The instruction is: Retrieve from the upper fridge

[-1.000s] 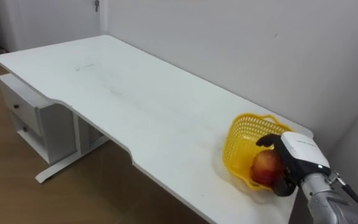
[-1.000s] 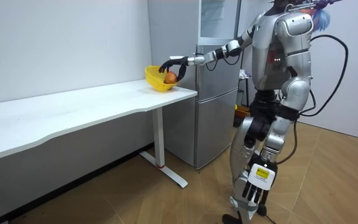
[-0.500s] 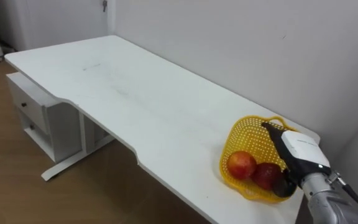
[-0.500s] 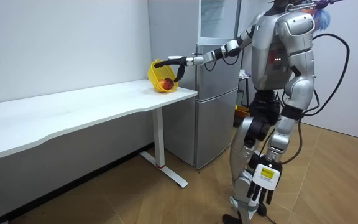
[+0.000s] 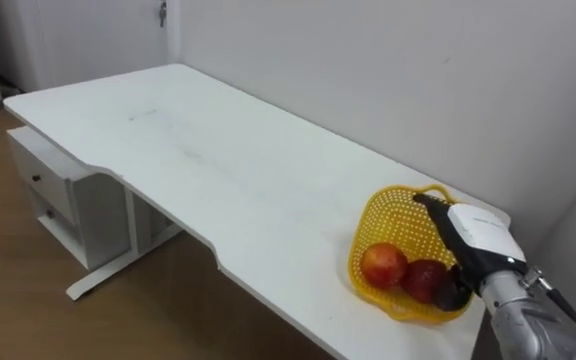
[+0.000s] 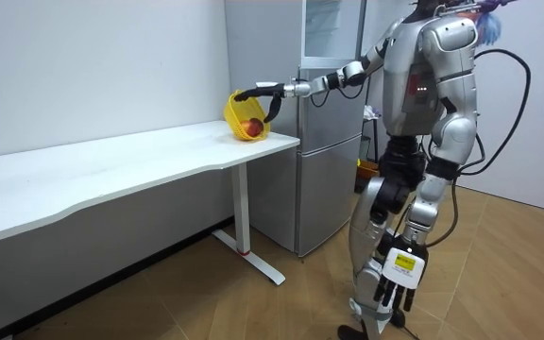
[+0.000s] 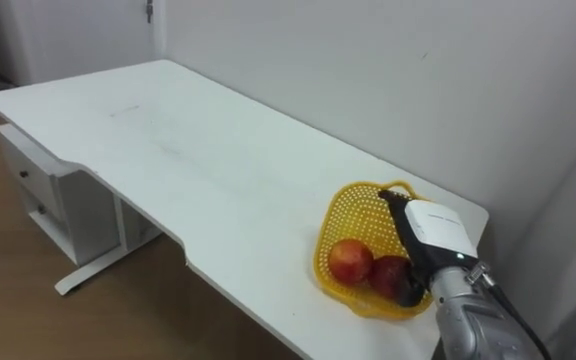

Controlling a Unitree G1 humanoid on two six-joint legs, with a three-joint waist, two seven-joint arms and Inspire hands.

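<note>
While the yellow basket (image 5: 393,205) sits at the white table's (image 5: 218,170) end, a red-orange apple (image 5: 383,265) and a darker apple (image 5: 423,280) lie inside it. Right hand (image 5: 473,235), gripping an apple a second ago, now reaches flat-fingered over the rim; left hand (image 6: 392,283) hangs relaxed.

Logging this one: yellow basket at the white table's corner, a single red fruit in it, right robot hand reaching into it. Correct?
Not quite: the yellow basket holds two red fruits, a brighter fruit and a darker fruit beside it, as the left eye view shows. The rest stands: it sits at the white table's corner, with the right robot hand reaching into it.
</note>
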